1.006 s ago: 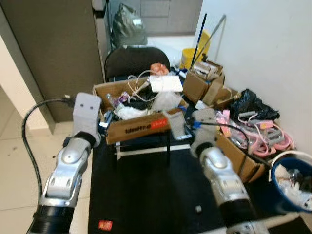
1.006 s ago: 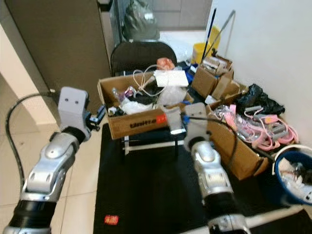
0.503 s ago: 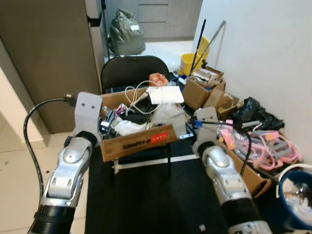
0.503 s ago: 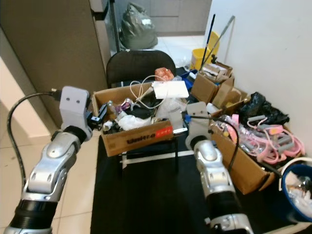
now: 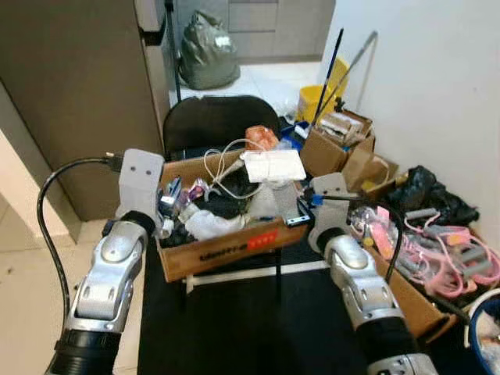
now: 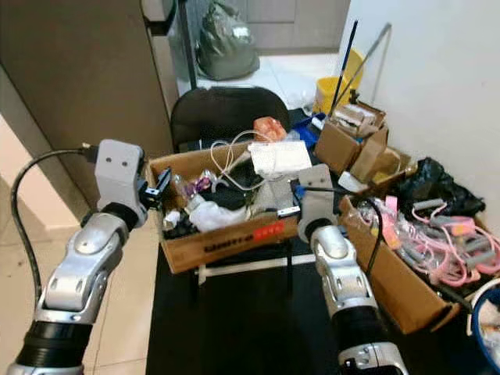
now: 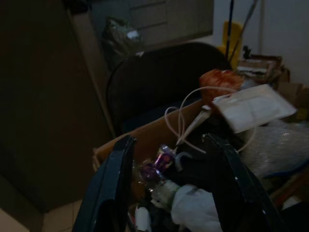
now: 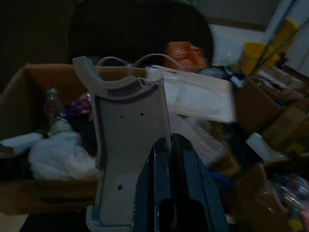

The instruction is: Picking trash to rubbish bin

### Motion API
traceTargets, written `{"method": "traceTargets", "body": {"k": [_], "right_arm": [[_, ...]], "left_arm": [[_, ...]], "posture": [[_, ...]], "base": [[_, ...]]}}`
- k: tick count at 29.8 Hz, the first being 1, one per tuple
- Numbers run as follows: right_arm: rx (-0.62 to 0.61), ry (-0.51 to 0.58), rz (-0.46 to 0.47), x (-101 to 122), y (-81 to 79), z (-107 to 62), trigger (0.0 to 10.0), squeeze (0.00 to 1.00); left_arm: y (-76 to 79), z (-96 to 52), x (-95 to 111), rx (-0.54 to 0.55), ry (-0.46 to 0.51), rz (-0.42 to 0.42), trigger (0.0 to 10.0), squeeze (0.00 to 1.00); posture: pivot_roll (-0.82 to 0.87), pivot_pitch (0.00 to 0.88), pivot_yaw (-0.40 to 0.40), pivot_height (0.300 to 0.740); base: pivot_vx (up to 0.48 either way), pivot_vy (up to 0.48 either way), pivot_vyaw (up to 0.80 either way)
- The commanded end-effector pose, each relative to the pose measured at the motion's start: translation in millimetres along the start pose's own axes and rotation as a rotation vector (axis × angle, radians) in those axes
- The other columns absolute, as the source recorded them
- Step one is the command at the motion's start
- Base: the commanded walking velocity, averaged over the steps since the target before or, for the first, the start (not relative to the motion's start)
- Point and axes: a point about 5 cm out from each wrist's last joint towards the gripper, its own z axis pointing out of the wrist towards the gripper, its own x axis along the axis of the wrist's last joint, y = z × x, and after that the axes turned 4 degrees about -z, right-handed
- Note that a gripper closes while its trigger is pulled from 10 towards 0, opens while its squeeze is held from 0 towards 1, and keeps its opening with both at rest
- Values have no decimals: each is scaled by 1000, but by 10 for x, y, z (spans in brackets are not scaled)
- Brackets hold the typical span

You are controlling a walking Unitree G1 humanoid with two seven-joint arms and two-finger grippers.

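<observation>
Your right gripper was clamped on a grey plastic piece, its long axis running along the fingers and its curved end pointing away from the wrist, towards the cardboard box of clutter on the black chair. From the head views the piece sat at the box's right end, partly hidden behind your wrist. Your left gripper hovered over the box's left end, fingers spread wide and empty. The box's contents were too dim to sort out.
</observation>
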Motion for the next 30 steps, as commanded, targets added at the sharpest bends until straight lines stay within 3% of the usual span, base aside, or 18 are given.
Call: {"method": "traceTargets", "body": {"k": [1,24,30], "right_arm": [[6,-2,4,-4,-7,10,10000,0],[28,9,9,34,-61,62,10000,0],[58,-3,-4,16,-105,92,10000,0]], "left_arm": [[-9,-12,-20,5,-13,6,10000,0],[-9,-32,-31,9,-17,10,10000,0],[42,-67,-133,-36,-88,15,10000,0]], "posture": [[64,92,-9,740],[72,94,-17,740],[77,93,-18,740]], "base": [[390,0,0],[389,0,0],[343,0,0]]}}
